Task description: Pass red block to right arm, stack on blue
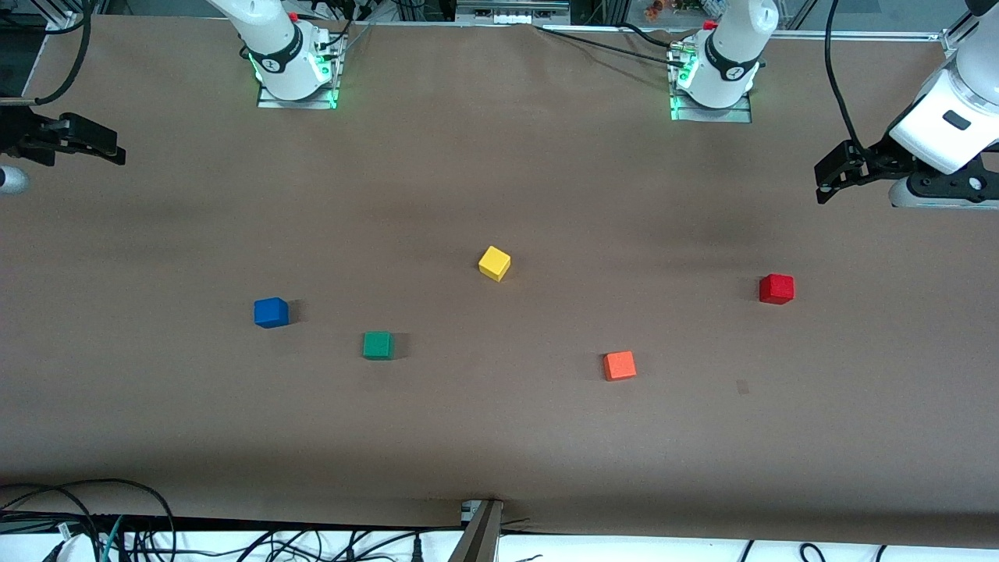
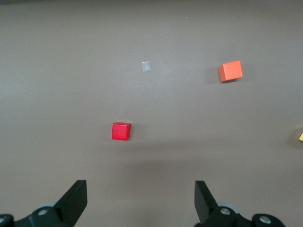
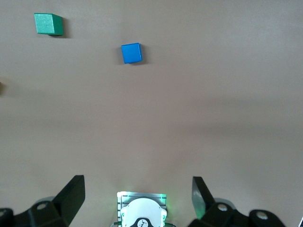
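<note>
The red block [image 1: 776, 288] sits on the brown table toward the left arm's end; it also shows in the left wrist view [image 2: 120, 131]. The blue cube [image 1: 271, 312] sits toward the right arm's end and shows in the right wrist view [image 3: 131, 53]. My left gripper [image 1: 826, 181] hangs open and empty above the table at the left arm's end, apart from the red block; its jaws [image 2: 140, 187] stand wide. My right gripper [image 1: 108, 148] hangs open and empty over the table's edge at the right arm's end, its jaws [image 3: 138, 182] wide.
A green cube [image 1: 378, 345] lies beside the blue one, nearer the camera. A yellow cube [image 1: 494, 263] sits mid-table. An orange-red cube [image 1: 619, 365] lies nearer the camera than the red block. The right arm's base [image 3: 142, 210] shows under its gripper.
</note>
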